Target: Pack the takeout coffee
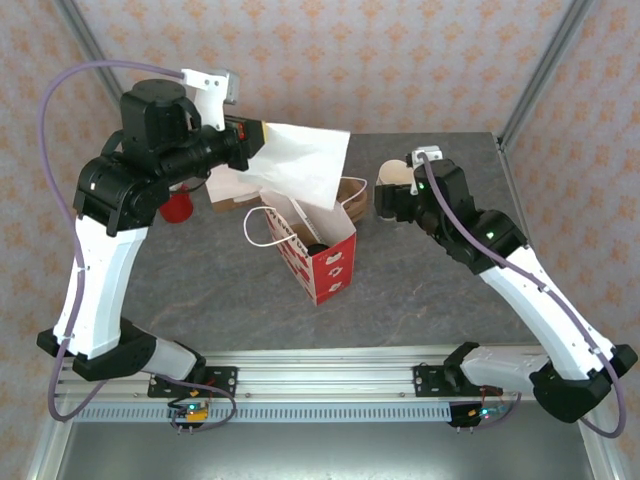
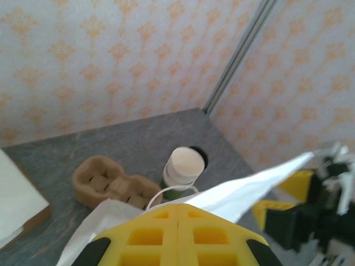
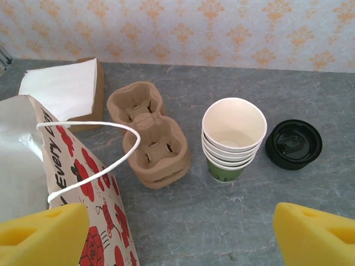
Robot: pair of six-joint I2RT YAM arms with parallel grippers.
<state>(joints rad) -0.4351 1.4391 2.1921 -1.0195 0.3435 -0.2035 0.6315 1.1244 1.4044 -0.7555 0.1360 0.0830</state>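
Inside the open mouth of the red-and-white paper bag (image 1: 325, 262) a black round lid (image 1: 316, 247) shows, apparently the takeout coffee; its green side is hidden. My left gripper (image 1: 250, 145) hangs high over the back left of the bag, shut on a white paper napkin (image 1: 300, 162) that spreads out above the bag. In the left wrist view its yellow fingers (image 2: 177, 208) are closed together on the napkin (image 2: 244, 191). My right gripper (image 1: 393, 203) hovers to the right of the bag (image 3: 66, 183), open (image 3: 180, 221) with nothing between its fingers.
A stack of cream-lined green cups (image 3: 233, 138) stands beside black lids (image 3: 293, 144). Brown cup carriers (image 3: 147, 133) lie behind the bag. A napkin stack (image 3: 61, 88) sits at the back left, with a red cup (image 1: 178, 206) under the left arm.
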